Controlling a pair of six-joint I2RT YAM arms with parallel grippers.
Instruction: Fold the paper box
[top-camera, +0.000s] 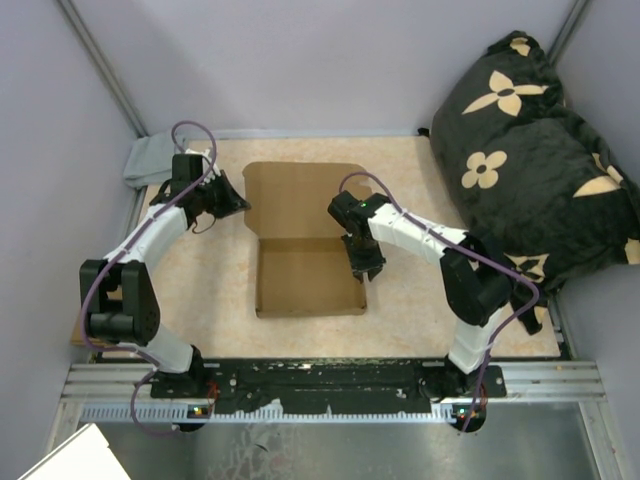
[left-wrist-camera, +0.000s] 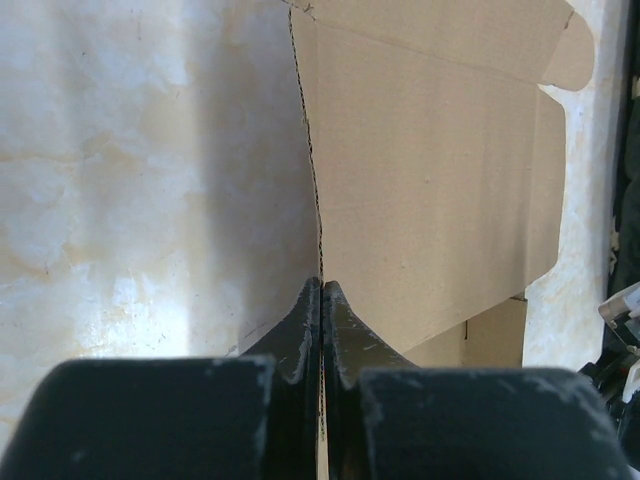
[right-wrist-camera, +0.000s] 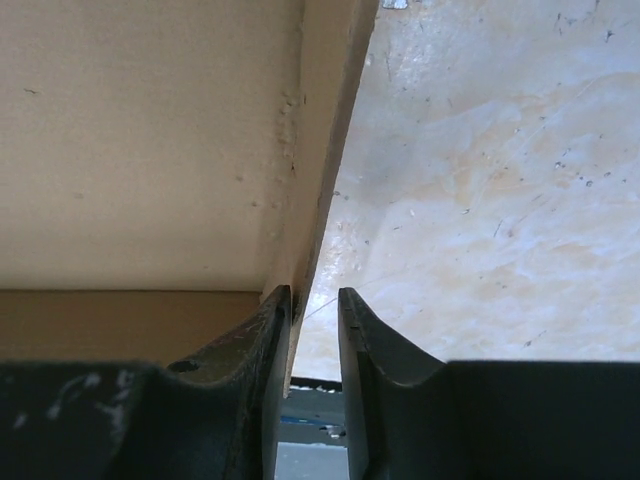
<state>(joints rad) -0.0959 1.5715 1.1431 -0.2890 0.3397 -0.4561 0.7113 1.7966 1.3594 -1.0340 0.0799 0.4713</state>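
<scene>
The paper box (top-camera: 305, 215) lies in the middle of the table: its lid panel is raised off the table at the back and its tray part at the front has raised walls. My left gripper (top-camera: 236, 203) is at the lid's left edge. In the left wrist view the gripper (left-wrist-camera: 322, 285) is shut on that thin cardboard edge of the box (left-wrist-camera: 430, 170). My right gripper (top-camera: 366, 268) is at the tray's right wall. In the right wrist view the gripper (right-wrist-camera: 315, 295) is a little open, with the wall of the box (right-wrist-camera: 150, 150) resting against its left finger (right-wrist-camera: 262, 330).
A grey folded cloth (top-camera: 150, 160) lies at the back left corner beside the left arm. A large black pillow with tan flowers (top-camera: 530, 150) fills the back right. Grey walls close the sides, and a metal rail (top-camera: 330, 385) runs along the near edge.
</scene>
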